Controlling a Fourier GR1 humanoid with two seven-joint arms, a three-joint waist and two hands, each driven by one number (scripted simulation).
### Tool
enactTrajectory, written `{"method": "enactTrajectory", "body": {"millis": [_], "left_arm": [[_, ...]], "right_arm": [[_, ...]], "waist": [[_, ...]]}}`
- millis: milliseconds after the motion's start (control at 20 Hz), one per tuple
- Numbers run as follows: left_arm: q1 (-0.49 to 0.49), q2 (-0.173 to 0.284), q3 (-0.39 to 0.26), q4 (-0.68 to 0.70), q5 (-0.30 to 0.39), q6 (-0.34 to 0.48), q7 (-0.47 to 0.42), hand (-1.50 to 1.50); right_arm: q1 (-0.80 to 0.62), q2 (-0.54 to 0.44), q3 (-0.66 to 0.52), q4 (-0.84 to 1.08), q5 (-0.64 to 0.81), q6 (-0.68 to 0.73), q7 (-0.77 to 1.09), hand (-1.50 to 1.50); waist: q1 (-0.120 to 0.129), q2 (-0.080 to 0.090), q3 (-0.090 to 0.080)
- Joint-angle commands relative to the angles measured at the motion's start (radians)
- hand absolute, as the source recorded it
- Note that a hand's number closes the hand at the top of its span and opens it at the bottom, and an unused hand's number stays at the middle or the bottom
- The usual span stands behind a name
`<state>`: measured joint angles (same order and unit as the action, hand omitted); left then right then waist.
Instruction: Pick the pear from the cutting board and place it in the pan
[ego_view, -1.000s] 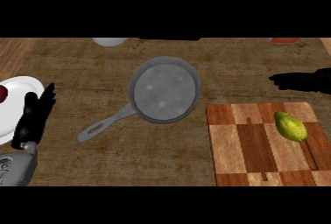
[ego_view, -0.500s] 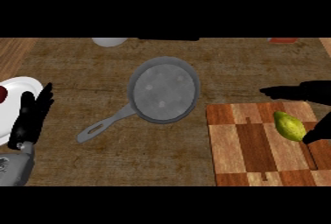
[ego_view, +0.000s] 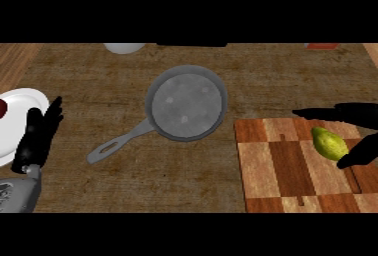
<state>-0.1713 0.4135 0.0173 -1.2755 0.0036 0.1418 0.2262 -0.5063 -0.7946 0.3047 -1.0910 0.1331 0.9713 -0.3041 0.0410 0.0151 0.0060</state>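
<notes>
Head view: the pear (ego_view: 329, 143) is seen lying on the cutting board (ego_view: 284, 170), not yet lifted; the right hand (ego_view: 353, 131) is spread apart around it (unclosed); the pan (ego_view: 184, 108) holds nothing; the left hand (ego_view: 38, 137) is resting, fingers straight.

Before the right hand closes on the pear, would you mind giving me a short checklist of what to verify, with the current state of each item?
1. Pear lies on the cutting board: ok.
2. Right hand is placed around the pear, one part above it and one at its lower right: ok.
3. Fingers closed on the pear: not ok, they are spread and no contact is evident.
4. Pan holds nothing and lies to the left of the board: ok.
5. Pan handle points lower left, away from the board: ok.
6. Left hand rests open at the left edge beside the plate, off the path: ok.
</notes>
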Motion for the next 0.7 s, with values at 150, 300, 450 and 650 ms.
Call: {"method": "enactTrajectory", "body": {"millis": [150,300,450,650], "left_arm": [[0.008,0.004,0.003,-0.024,0.002,-0.017,0.013,0.00],[-0.019,-0.005,-0.002,-0.018,-0.015,0.002,0.025,0.00],[-0.022,0.036,0.032,-0.003,0.018,-0.050,0.031,0.00],[-0.014,0.001,0.017,0.004,-0.013,-0.010,0.009,0.00]], "right_arm": [[-0.012,-0.018,0.101,0.107,0.084,0.052,-0.305,-1.50],[-0.032,0.001,0.156,0.145,0.100,0.013,-0.333,-1.50],[-0.018,-0.004,0.222,0.184,0.155,-0.068,-0.398,-1.50],[-0.070,0.012,0.288,0.267,0.194,-0.123,-0.446,-1.50]], "waist": [[0.004,-0.002,-0.001],[0.003,-0.001,-0.002],[0.000,-0.002,-0.002],[0.008,0.001,-0.002]]}}
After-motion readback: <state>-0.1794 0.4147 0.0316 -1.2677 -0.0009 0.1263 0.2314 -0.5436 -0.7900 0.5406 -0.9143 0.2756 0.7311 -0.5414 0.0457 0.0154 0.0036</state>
